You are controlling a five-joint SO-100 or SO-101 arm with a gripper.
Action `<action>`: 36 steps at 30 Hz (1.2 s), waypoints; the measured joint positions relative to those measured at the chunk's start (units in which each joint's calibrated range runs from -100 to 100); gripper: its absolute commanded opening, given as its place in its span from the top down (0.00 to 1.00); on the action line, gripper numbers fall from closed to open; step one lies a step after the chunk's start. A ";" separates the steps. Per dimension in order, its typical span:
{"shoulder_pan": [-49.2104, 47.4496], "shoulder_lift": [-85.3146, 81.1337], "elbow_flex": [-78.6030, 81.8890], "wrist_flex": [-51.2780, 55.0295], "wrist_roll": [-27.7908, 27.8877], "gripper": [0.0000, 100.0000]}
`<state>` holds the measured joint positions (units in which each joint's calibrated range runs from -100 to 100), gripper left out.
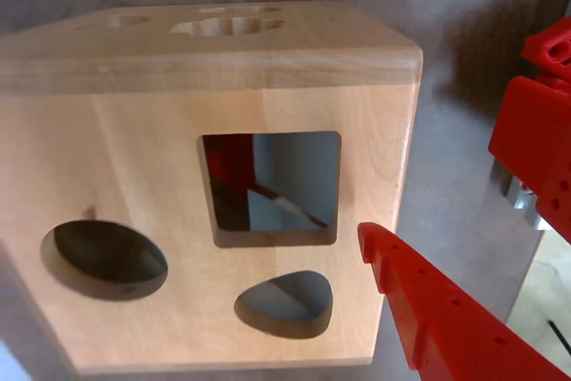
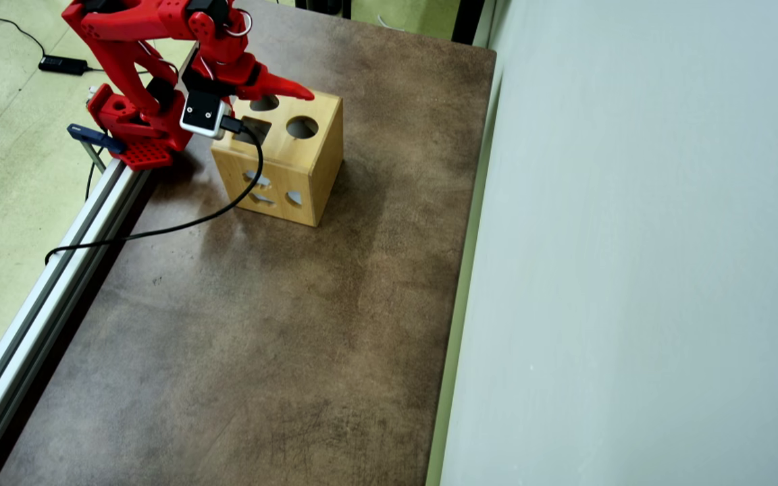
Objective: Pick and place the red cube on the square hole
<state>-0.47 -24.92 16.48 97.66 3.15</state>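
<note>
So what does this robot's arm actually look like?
The arm is bright red plastic with blocky segments, ending in a tapered, pointed pincer dotted with small holes. A white camera sits at the wrist, trailing a black cable.

Pincer above wooden box
</note>
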 measured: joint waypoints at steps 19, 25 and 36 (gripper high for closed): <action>0.00 -1.27 0.00 0.00 0.00 0.16; 0.07 -4.32 0.00 0.00 0.00 0.16; 0.07 -8.22 1.26 0.00 0.00 0.16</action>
<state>-0.40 -33.14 17.74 97.66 3.15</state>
